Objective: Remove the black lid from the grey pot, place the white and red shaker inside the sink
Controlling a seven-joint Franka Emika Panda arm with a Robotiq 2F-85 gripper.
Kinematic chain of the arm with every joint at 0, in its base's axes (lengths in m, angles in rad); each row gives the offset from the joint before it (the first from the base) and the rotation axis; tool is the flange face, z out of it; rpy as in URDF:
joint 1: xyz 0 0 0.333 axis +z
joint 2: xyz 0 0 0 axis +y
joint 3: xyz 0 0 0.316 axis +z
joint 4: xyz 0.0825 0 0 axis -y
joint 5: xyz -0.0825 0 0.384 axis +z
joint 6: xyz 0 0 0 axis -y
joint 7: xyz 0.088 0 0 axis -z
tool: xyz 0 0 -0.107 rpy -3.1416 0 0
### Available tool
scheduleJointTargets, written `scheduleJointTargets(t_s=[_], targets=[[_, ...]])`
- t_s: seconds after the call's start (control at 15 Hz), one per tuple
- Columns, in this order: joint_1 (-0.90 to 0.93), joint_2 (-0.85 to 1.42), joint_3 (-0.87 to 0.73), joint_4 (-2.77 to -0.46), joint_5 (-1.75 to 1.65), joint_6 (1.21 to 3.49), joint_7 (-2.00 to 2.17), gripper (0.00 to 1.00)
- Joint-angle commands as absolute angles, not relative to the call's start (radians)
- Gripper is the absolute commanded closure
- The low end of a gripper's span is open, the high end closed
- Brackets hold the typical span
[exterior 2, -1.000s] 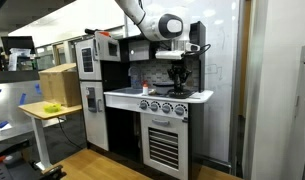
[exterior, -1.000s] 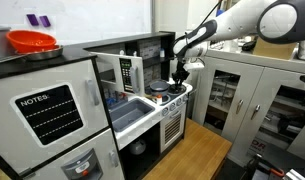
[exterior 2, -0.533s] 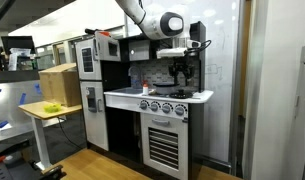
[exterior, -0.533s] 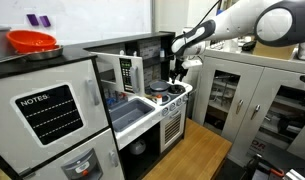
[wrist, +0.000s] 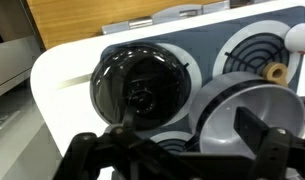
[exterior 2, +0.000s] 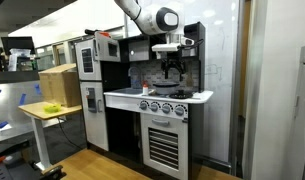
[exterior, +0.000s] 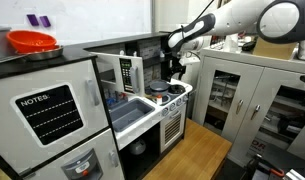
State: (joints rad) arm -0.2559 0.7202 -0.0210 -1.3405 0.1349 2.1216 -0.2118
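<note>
The black lid [wrist: 142,90] lies flat on the stove top, inside a pale burner ring [wrist: 197,68]. It is off the grey pot [wrist: 242,112]. The pot sits just beside the lid with its top open. I cannot tell if the two touch. In front of the pot there is another burner [wrist: 260,45] with curled lines.

The white counter [wrist: 62,85] has a round edge close to the lid. Past that edge the counter ends. The open pincer hangs over the pot and the edge of the lid.

The sink [exterior: 132,108] is set in the same counter, next to the stove. Its top is open too.

The pincer [exterior: 173,70] hangs in the air above the stove, well clear of the lid and the pot. In the wrist view its fingers [wrist: 87,155] are spread wide apart. Nothing is between them, and they touch nothing.
</note>
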Motion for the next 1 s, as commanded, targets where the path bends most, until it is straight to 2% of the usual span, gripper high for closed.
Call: scheduleJointTargets(t_s=[0.0, 0.4, 0.93], targets=[[-0.244, 0.690, 0.001, -1.335, 0.146, 2.003, -0.221, 0.00], [-0.192, 0.686, 0.032, -1.302, 0.151, 1.901, -0.224, 0.00], [-0.102, 0.723, 0.052, -1.293, 0.136, 1.900, -0.206, 0.00]])
